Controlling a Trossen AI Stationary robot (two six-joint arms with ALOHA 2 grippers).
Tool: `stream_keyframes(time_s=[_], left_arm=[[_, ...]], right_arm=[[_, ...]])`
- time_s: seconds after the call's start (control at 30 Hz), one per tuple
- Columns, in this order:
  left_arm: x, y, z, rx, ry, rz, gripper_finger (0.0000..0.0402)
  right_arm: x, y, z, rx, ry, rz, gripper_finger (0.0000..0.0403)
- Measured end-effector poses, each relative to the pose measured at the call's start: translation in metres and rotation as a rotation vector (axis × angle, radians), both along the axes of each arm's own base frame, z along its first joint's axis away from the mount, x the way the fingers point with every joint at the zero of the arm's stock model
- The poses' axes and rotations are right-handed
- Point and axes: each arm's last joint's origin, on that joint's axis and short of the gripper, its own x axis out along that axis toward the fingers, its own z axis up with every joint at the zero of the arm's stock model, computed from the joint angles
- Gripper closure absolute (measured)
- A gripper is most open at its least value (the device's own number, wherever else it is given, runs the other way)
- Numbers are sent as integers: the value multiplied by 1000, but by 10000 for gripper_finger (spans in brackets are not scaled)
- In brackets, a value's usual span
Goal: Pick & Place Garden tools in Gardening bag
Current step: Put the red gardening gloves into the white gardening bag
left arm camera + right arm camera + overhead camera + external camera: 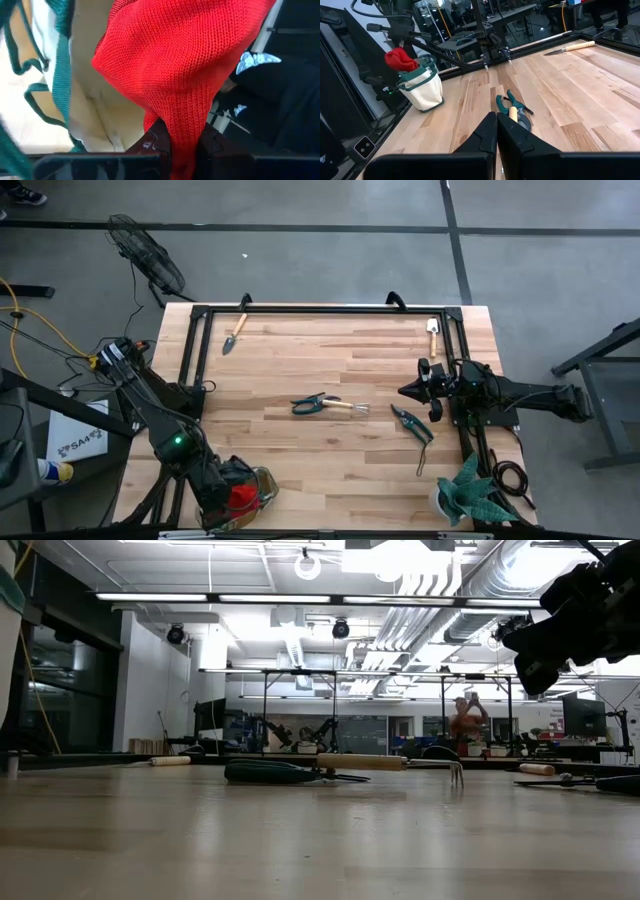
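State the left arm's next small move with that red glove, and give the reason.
Probably lower and release. The left gripper is shut on the red glove, which sits at the mouth of the gardening bag, so opening the fingers a little lower should drop it inside. The right gripper waits over the table's right side.

Our left gripper (182, 145) hangs low at the table's near left corner, fingers clamped; our right gripper (496, 131) waits closed, by the right edge.
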Motion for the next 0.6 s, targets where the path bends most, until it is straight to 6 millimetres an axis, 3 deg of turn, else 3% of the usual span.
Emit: stream_keyframes(time_s=[0.27, 0.6], left_arm=[[-9, 12, -8, 154, 116, 87, 378], [-12, 17, -10, 207, 151, 140, 378]], right_arm=[[0, 0, 0, 0, 0, 0, 400], [0, 0, 0, 0, 0, 0, 401]])
